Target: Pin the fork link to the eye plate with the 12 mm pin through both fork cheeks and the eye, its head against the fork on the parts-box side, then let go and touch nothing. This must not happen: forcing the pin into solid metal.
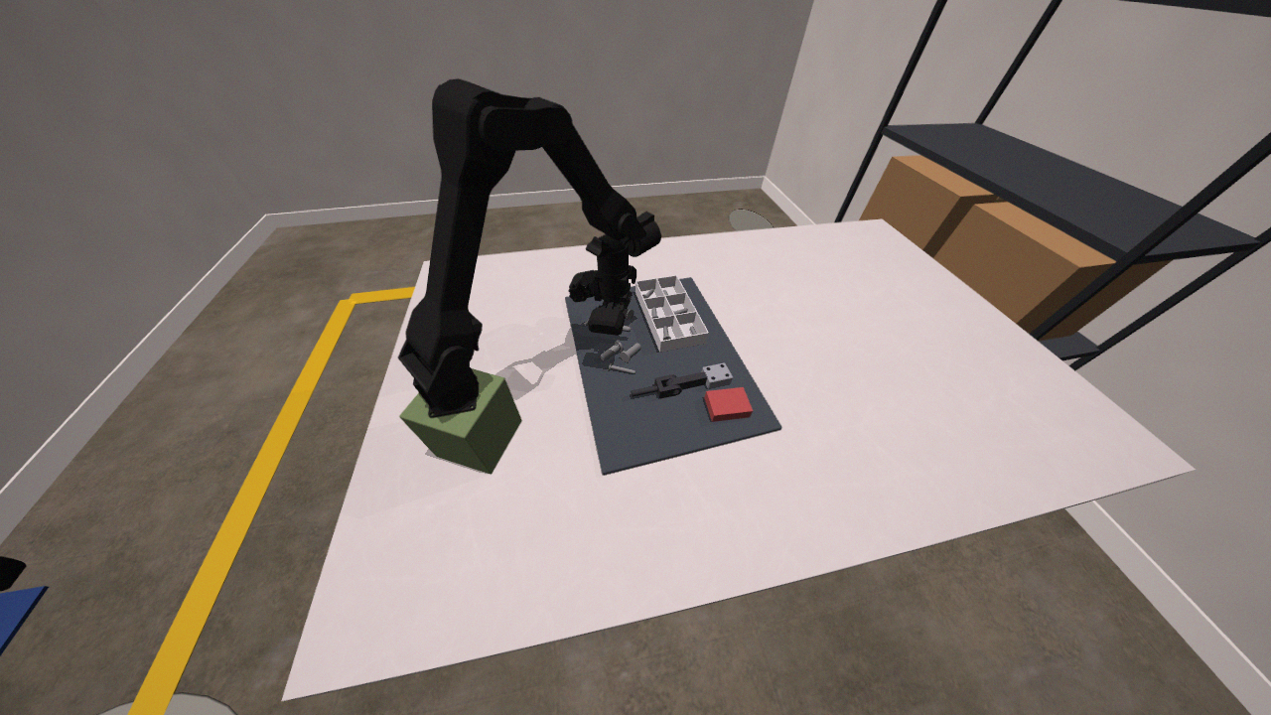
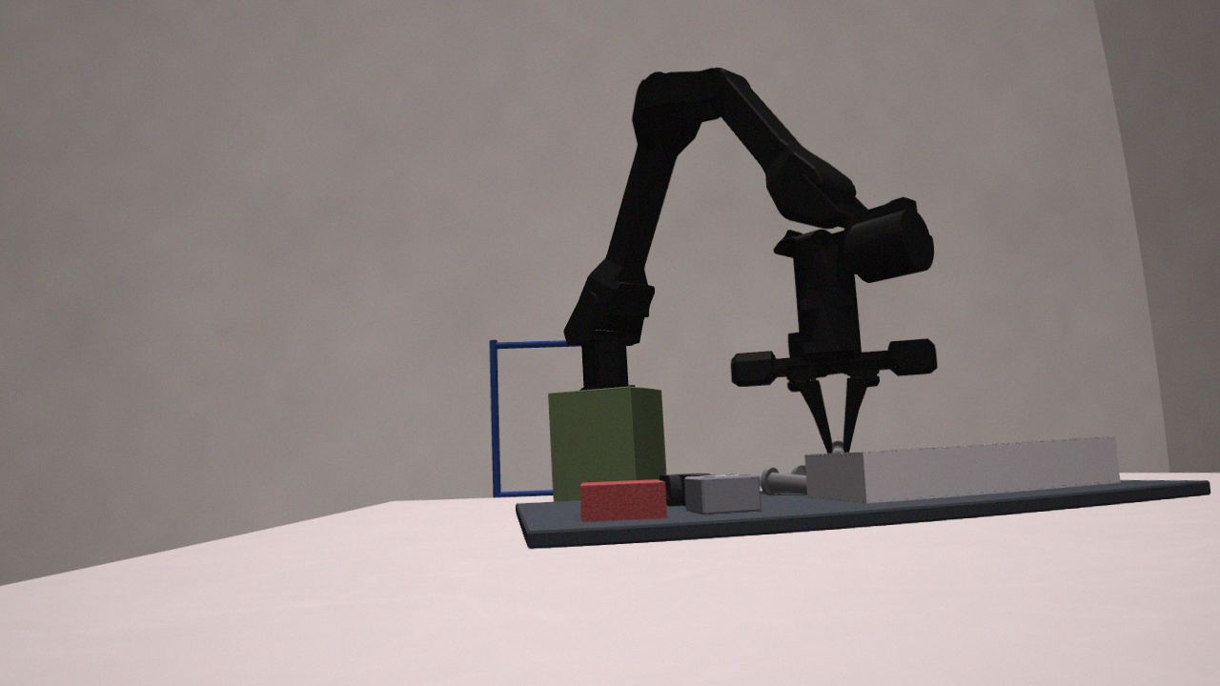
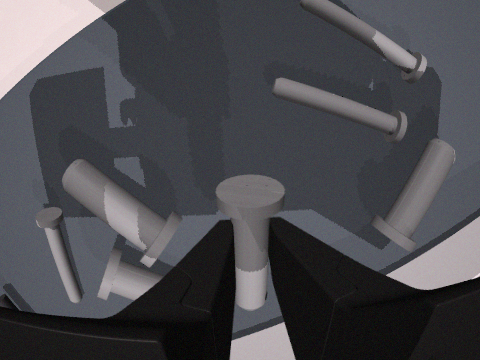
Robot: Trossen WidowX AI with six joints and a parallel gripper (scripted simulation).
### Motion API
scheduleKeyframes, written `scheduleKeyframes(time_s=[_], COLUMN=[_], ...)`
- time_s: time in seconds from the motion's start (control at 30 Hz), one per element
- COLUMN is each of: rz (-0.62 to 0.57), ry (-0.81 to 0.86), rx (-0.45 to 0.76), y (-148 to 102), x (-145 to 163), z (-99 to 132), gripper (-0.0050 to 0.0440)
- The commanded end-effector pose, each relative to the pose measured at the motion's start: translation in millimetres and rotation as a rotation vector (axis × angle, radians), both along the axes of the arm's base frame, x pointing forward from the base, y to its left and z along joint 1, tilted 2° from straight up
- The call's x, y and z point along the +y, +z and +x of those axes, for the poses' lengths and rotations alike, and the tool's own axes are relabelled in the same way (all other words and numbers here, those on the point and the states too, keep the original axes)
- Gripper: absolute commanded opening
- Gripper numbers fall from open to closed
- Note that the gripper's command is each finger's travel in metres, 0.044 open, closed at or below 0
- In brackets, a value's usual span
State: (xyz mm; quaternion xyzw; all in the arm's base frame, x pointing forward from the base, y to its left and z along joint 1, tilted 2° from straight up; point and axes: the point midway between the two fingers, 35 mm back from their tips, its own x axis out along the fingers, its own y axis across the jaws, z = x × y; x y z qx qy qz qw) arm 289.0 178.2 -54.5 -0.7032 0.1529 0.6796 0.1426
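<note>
My gripper (image 3: 249, 231) is shut on a grey headed pin (image 3: 250, 234) and holds it above the dark mat, its flat head pointing away from me. In the top view the gripper (image 1: 608, 322) hangs beside the near end of the white parts box (image 1: 670, 310). In the exterior view the fingertips (image 2: 837, 443) stand just above the top edge of the box (image 2: 959, 467). The dark fork link (image 1: 666, 384) lies joined to the grey eye plate (image 1: 718, 373) nearer the front of the mat. Several other grey pins lie loose on the mat (image 3: 336, 102), (image 3: 120, 206).
A red block (image 1: 728, 403) sits on the mat in front of the eye plate. The arm's green base block (image 1: 462, 421) stands left of the mat. A shelf with brown cartons (image 1: 1004, 232) stands at the right.
</note>
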Motion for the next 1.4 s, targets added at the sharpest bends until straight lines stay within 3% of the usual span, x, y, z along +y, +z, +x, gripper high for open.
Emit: scheduleKeyframes(time_s=[0.0,1.37], rz=[0.006,0.013], ry=[-0.032,-0.291], rx=[0.002,-0.003], y=[1.6,6.9], x=[0.5,0.6], z=[-0.5,-0.7], gripper=[0.0013,0.0013])
